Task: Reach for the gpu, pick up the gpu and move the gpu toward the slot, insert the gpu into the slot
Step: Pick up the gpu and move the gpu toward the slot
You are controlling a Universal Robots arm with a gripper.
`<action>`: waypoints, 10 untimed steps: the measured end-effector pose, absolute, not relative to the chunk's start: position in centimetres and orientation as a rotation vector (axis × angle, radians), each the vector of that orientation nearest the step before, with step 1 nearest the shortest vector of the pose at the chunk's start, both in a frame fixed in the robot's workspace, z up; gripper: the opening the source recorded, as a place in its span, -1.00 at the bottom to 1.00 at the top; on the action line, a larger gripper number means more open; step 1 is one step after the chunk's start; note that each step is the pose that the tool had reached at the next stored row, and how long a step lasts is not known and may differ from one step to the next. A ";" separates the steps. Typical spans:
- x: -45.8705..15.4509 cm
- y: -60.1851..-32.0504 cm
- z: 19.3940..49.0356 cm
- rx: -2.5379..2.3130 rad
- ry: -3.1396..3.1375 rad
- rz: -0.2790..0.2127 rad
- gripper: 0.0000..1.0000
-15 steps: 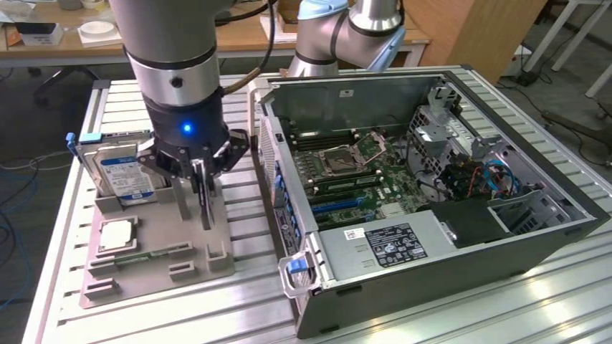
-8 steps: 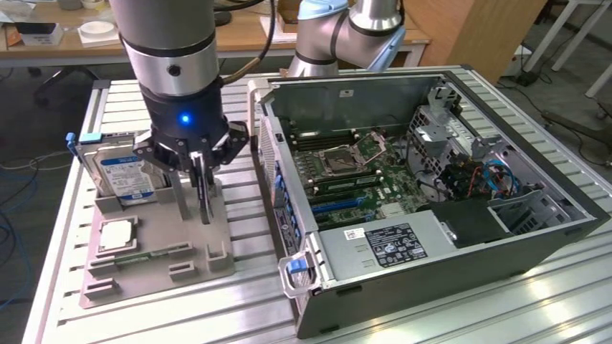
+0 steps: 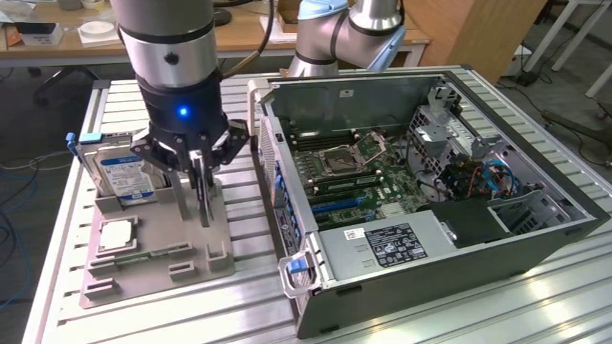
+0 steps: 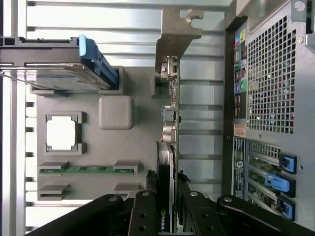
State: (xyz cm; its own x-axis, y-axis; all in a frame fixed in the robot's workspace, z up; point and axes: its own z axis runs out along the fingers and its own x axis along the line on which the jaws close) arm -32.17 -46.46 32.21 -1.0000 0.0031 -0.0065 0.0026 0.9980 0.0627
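one gpu [image 3: 203, 206] [image 4: 170, 152] stands on its long edge in the grey fixture [image 3: 158, 276] [image 4: 135, 147], with its metal bracket [image 4: 178, 34] at the end away from the end effector. end effector [image 3: 198, 170] [image 4: 166, 196] is straight above the card, fingers [image 4: 143, 211] closed in from both sides and clamped on the card's thin edge. cannot tell whether the card's lower edge sits in the fixture groove or is just off it.

same fixture, on the side away from the pc:
- hard drive [image 3: 122, 175] [image 4: 54, 73], silver with a blue label, upright in its holder
- square silver chip [image 3: 115, 235] [image 4: 61, 132], lying flat in a recess
- green memory stick [image 3: 143, 256] [image 4: 88, 170], lying flat, near the chip

fixture rests on the slatted metal desk [image 3: 535, 308] [image 4: 123, 29]. just beside it, toward the exterior view's right, lies the open computer case [image 3: 459, 244] [image 4: 270, 73], side panel off, motherboard [image 3: 363, 179] exposed. blue slots [image 3: 335, 208] show on the board, well apart from the card. the arm's blue light [image 3: 182, 112] is on.
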 end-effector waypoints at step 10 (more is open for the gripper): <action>-32.2 -46.5 35.8 0.005 3.133 0.097 -0.48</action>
